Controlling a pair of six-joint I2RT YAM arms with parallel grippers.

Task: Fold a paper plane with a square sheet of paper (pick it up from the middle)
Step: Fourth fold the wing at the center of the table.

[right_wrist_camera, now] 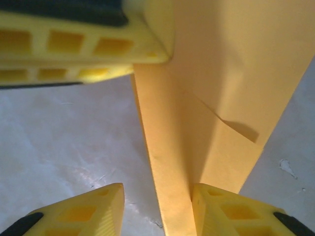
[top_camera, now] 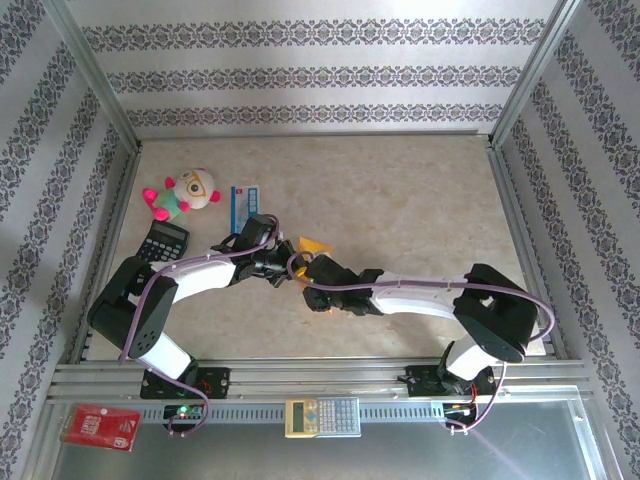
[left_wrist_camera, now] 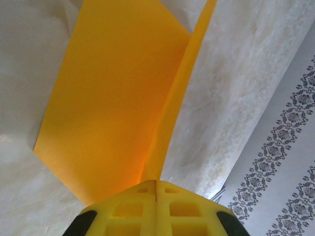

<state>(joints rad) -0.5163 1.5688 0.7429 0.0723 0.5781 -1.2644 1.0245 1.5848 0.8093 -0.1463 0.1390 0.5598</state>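
While the left jaws pinch it, one orange sheet (left_wrist_camera: 113, 108) shows two flaps.

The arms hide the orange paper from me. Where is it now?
In the top view the orange paper is mid-table, right of the blue-and-white packet, pinched by the left tool, the open right tool around it.

Orange-yellow paper (left_wrist_camera: 113, 98), pale beige marbled table (top_camera: 420, 200), grey floral-striped walls (top_camera: 320, 75), black calculator (top_camera: 163, 241)

The left hand (left_wrist_camera: 156, 191) pinches the orange paper (left_wrist_camera: 113, 108) (one flap upright).
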